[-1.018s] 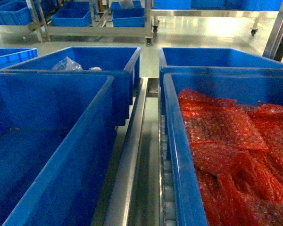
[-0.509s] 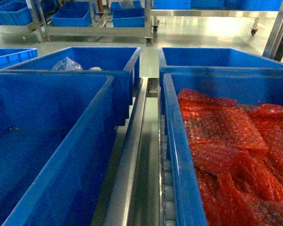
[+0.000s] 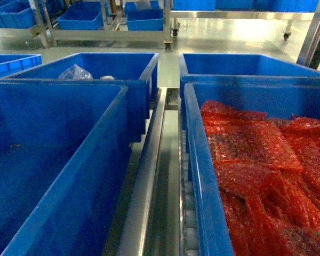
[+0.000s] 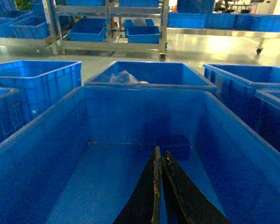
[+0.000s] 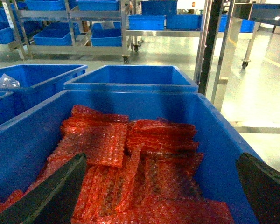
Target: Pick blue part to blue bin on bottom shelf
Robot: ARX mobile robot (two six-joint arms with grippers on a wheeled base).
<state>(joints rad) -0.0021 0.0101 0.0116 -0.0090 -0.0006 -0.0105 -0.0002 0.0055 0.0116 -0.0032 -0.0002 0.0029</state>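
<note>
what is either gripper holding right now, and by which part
Nothing. The left gripper is shut with its black fingers pressed together above the blue plastic bin with a blue part in it; the right gripper hangs wide open over the red bubble-wrap bags.

A warehouse or factory floor: rows of blue bins (image 3: 69, 160) fill the foreground, steel racks (image 3: 109, 34) holding more bins cross the top, above a glossy floor (image 3: 229, 40).

Dim blue part (image 4: 176, 145) barely discernible, right gripper (image 5: 161, 186) fingers cropped by edges
</note>
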